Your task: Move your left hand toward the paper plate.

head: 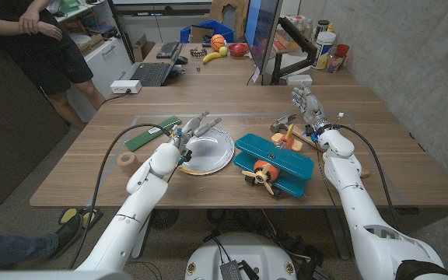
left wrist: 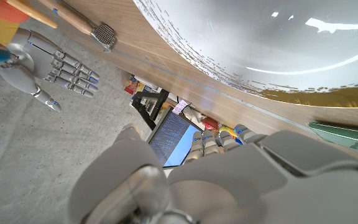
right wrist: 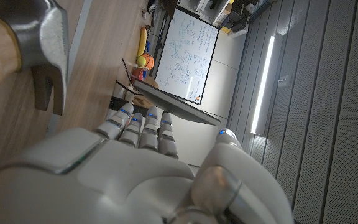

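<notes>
We saw the left hand (head: 194, 126) over the far left rim of the paper plate (head: 212, 158), fingers spread and grasping nothing. The round white plate sat mid-table, left of a teal toy airplane. The right hand (head: 308, 106) stood released beside a wooden-handled hammer (head: 285, 124).

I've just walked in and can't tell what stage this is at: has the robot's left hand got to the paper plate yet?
Mostly done: in the head view the left hand is over the far-left rim of the paper plate, fingers spread and holding nothing. Its wrist view shows the plate close up. Whether it touches the plate I cannot tell, so a final small approach may be left. The right hand stands open by the hammer.
</notes>
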Motion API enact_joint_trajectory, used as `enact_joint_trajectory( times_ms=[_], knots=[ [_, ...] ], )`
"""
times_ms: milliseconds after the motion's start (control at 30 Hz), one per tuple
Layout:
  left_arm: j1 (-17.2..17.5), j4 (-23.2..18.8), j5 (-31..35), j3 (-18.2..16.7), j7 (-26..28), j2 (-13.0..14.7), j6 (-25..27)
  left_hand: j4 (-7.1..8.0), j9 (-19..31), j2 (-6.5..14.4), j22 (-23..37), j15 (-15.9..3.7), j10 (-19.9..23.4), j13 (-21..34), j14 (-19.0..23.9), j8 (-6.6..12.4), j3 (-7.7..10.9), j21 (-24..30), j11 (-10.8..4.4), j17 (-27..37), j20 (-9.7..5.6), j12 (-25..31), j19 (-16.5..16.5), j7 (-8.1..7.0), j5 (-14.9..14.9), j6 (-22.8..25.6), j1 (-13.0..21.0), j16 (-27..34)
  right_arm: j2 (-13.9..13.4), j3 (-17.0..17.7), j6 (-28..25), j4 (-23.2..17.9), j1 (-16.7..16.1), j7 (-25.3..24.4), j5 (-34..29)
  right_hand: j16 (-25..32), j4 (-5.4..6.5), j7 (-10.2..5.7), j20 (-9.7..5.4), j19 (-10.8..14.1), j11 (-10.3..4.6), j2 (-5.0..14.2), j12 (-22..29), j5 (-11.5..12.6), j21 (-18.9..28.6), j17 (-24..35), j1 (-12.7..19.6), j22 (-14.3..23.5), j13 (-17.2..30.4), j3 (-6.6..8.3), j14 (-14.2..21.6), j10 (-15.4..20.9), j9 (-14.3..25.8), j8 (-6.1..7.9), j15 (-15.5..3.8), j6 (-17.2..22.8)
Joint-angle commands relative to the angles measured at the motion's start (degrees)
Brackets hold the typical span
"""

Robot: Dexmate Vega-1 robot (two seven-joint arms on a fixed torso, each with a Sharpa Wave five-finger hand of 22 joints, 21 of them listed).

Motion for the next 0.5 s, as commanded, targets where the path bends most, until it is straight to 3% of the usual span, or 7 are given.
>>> enact_joint_trajectory(
  times_ms=[33,500],
  knots=[
    [0.1,-0.1,2.9,1.5,0.7,0.9,0.2,-0.36,0.2,0.2,0.2,-0.02,0.2,0.1,-0.2,0.22,0.29,0.4,-0.1,0.2,-2.42,0.5,-6.5,0.0,-0.2,0.4,0.6,0.3,0.1,0.0,0.0,0.5,0.2,-0.1,0.0,0.1,-0.09,-0.1,0.28,0.4,-0.03,0.23,0.1,0.5,-0.3,0.1,0.4,0.2,0.2,-0.19,0.4,0.0,0.3,0.15,0.15,0.1],
    [0.2,-0.4,8.3,3.8,2.1,2.2,1.1,-0.45,0.2,0.3,0.2,-0.12,0.4,0.2,-0.2,0.23,0.29,0.4,-0.27,0.2,-2.27,0.5,-6.6,-0.15,-0.3,0.5,0.8,0.3,0.1,-0.2,-0.7,1.1,0.6,-0.6,-0.3,0.0,-0.12,-0.12,0.29,0.4,-0.06,0.28,0.0,0.5,-0.5,0.1,0.4,0.2,0.2,-0.24,0.4,0.0,0.3,0.15,0.23,0.0]
  ],
)
